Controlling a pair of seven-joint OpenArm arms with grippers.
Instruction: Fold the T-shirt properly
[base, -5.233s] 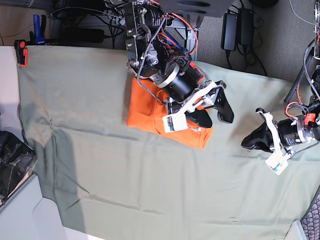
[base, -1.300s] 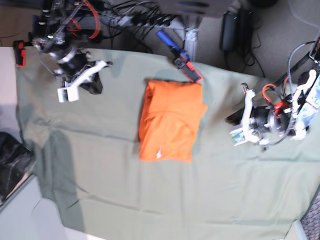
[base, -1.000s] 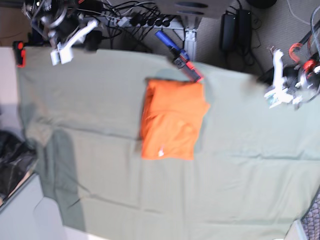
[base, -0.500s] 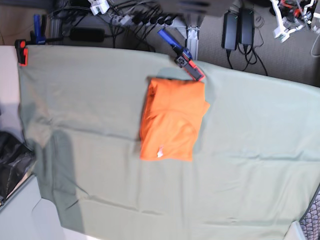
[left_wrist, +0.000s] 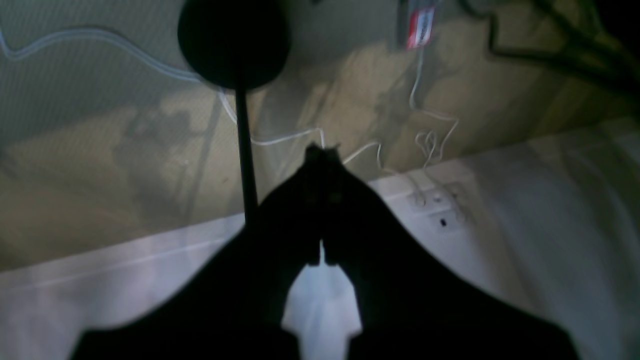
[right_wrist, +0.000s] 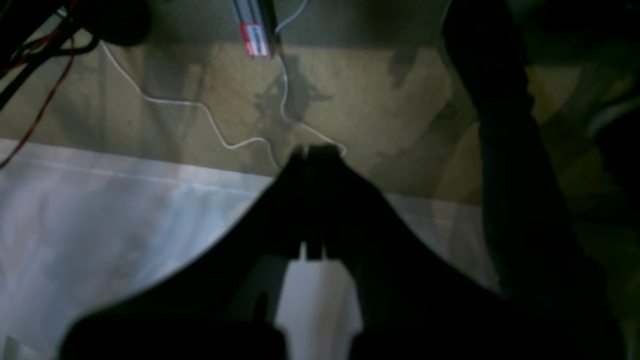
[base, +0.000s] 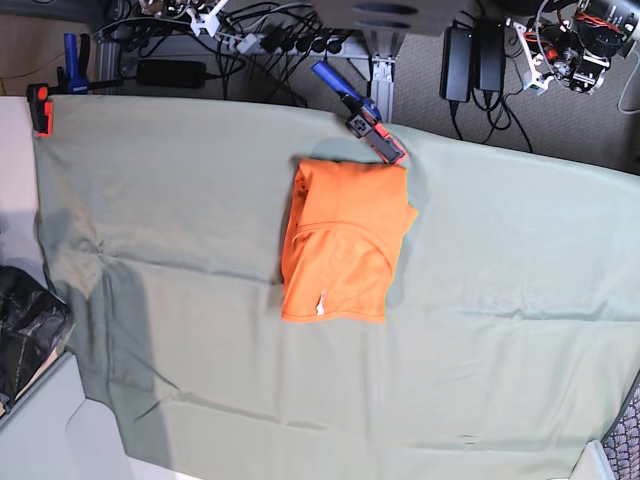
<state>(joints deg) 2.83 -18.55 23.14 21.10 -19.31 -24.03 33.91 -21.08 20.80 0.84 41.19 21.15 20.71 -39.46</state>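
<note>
Overhead, the base view shows the T-shirt (base: 343, 245) folded into a compact orange rectangle at the middle of the frame, lying flat on the green cloth (base: 200, 250) that covers the table (base: 15, 180); a small white tag (base: 321, 303) shows near its lower edge. A blue and red clamp (base: 362, 112) grips the cloth's upper edge just above the shirt, and a red clamp (base: 41, 106) sits at the cloth's upper left corner. Cables and black power bricks (base: 476, 55) lie on the floor along the top of the frame. Both arms are up at the top edge, well apart from the shirt: the left pincer (base: 575, 40) at the upper right, and only a white scrap of the right pincer (base: 207, 14) at the upper left, each too small there to read. In the left wrist view, the left pincer (left_wrist: 323, 155) is a dark silhouette in the lower centre, its two fingers pressed together at the tips with nothing between them; behind it are tan carpet (left_wrist: 100, 165), thin white cables (left_wrist: 280, 141) and a pale board (left_wrist: 500, 210) across the lower frame. In the right wrist view, the right pincer (right_wrist: 310, 152) looks the same, fingers closed tip to tip and empty, over carpet with a white cable (right_wrist: 200, 107) and a pale board (right_wrist: 100, 215) at the lower left. No orange shows in either wrist view.
</note>
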